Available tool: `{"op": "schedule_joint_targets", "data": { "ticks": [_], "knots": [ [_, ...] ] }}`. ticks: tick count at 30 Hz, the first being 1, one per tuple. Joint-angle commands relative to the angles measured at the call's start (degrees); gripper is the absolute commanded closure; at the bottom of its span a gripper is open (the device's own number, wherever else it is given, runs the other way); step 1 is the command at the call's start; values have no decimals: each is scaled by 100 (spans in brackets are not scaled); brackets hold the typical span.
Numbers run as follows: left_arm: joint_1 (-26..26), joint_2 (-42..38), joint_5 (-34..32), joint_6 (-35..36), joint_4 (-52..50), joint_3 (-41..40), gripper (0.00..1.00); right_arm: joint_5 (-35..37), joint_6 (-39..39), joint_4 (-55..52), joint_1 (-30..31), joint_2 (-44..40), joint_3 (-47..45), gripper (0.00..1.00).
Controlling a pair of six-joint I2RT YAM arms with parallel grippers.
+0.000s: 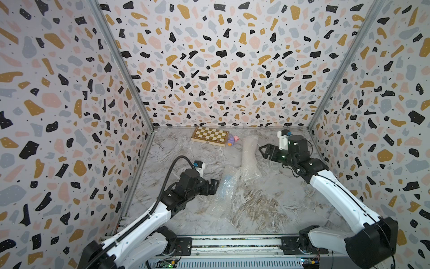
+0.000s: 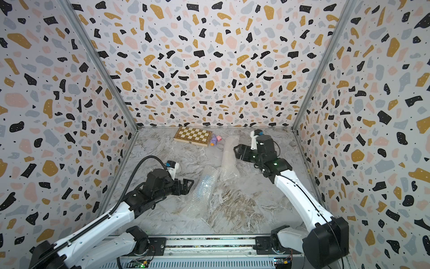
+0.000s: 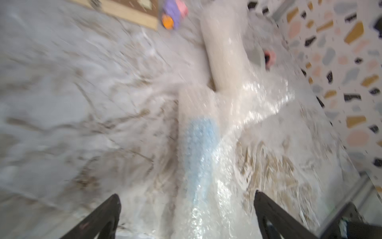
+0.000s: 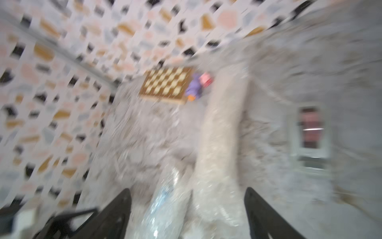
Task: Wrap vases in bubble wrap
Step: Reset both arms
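In both top views: blue vase (image 1: 226, 184) & cream vase (image 1: 249, 153) lie mid-bench (image 1: 174, 151), each rolled in bubble wrap (image 1: 221, 205), wraps touching. Left tool (image 1: 215, 185) sits just beside the blue one, right tool (image 1: 264, 150) near the cream one. Chessboard (image 1: 209, 136) at back.

L wrist: left tool (image 3: 186, 194) jaws spread wide, nothing held, wrapped blue vase (image 3: 199, 149) ahead.

R wrist, blurry: right tool (image 4: 188, 190) also spread wide, empty, cream vase (image 4: 221, 134) ahead.

No legible txt, labels, brands or nos. in any view. Chessboard (image 1: 210, 136), at 12 o'clock on the tabletop, shows plain squares only. Circuit board (image 1: 168, 263), at approx. 7 o'clock by the base rail, is too small to read. Both wrist views are too blurred.
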Motion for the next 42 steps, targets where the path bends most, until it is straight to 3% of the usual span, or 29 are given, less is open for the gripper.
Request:
{"op": "schedule_joint_targets", "data": {
  "ticks": [1,3,6,8,11,15,19,21,25,27,29,32,34,37,42],
  "knots": [
    [337,-183,-2394,-226,-1175,523,1,2511,-304,159,-592,-499,-1042,1],
    [814,15,-3323,-286,-1248,526,1,2748,-441,924,-1135,-704,-1801,1],
    [1562,487,-4093,117,-791,347,1,2886,-959,2002,-1641,-575,-2565,1],
    [1935,834,-4368,687,52,-11,1,2941,-1367,2736,-1688,-387,-2900,1],
    [2469,1086,-3976,1333,1439,-666,1,2575,-1932,4269,-1698,-32,-3547,1],
    [2724,1127,-2896,2232,4001,-1834,1,1982,-2435,5460,-1736,711,-3844,1],
    [2768,1709,-2236,2580,4738,-1737,1,1032,-2743,6593,-1798,1104,-4045,1],
    [2831,2020,-1907,2616,4297,-1347,1,411,-2832,7208,-1824,1343,-4152,1],
    [2834,2198,-833,2793,4718,-1362,1,391,-3487,8405,-1289,1810,-4551,1],
    [2847,2553,-501,2878,6169,-1997,1,509,-3227,8368,-1476,1760,-4602,1],
    [2847,3196,-697,2860,7415,-2216,1,861,-3304,8349,-1284,1743,-4612,1],
    [2858,2866,-712,2715,5744,-1660,1,610,-3317,8334,-1349,1769,-4580,1],
    [2874,3153,-783,2743,6576,-1854,1,616,-3308,8331,-1358,1775,-4580,1],
    [2874,2890,-767,2706,5902,-1714,1,619,-3322,8289,-1349,1787,-4554,1],
    [2874,2940,-789,2718,6061,-1754,1,536,-3328,8310,-1377,1760,-4578,1]
  ]
}}
